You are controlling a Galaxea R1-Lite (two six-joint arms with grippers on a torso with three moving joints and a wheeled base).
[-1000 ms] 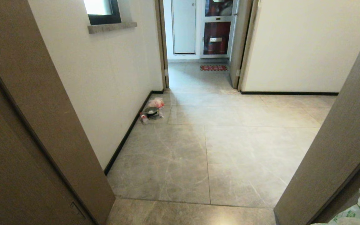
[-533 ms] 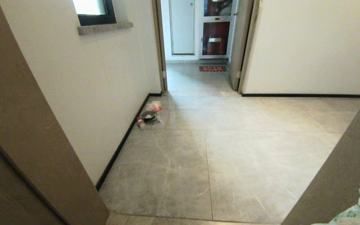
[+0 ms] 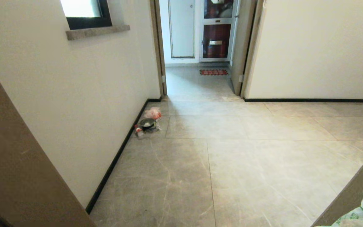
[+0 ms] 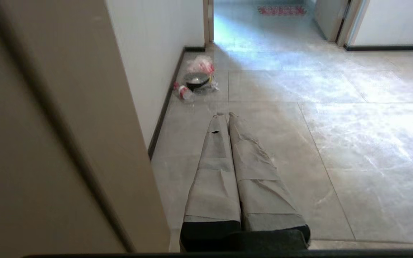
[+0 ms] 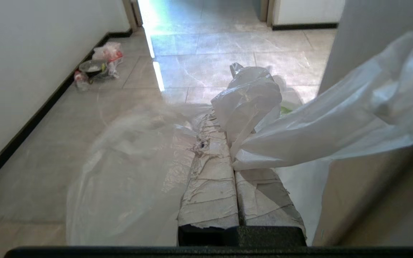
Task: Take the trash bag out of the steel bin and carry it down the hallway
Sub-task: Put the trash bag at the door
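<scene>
The trash bag (image 3: pixel 361 213), thin white plastic with green print, shows at the head view's lower right corner. In the right wrist view its bunched handles (image 5: pixel 301 118) are pinched between the taped fingers of my right gripper (image 5: pixel 225 130), which is shut on it; the translucent body drapes down the side and hides the fingertips. My left gripper (image 4: pixel 223 115) is shut with nothing in it and points level over the floor. The hallway (image 3: pixel 232 157), with glossy grey tiles and white walls, stretches ahead. The steel bin is out of view.
A small pink-and-black bundle (image 3: pixel 148 123) lies on the floor against the left wall's dark baseboard. Brown door frames stand close on the left (image 3: pixel 14 164) and right (image 3: pixel 358 192). Ahead is an open doorway (image 3: pixel 197 82) with a red mat (image 3: pixel 213 72).
The whole view has shifted: the camera has moved forward through the doorway, and both door frames have slid outward to the picture's edges. The bag stays in the lower right corner.
</scene>
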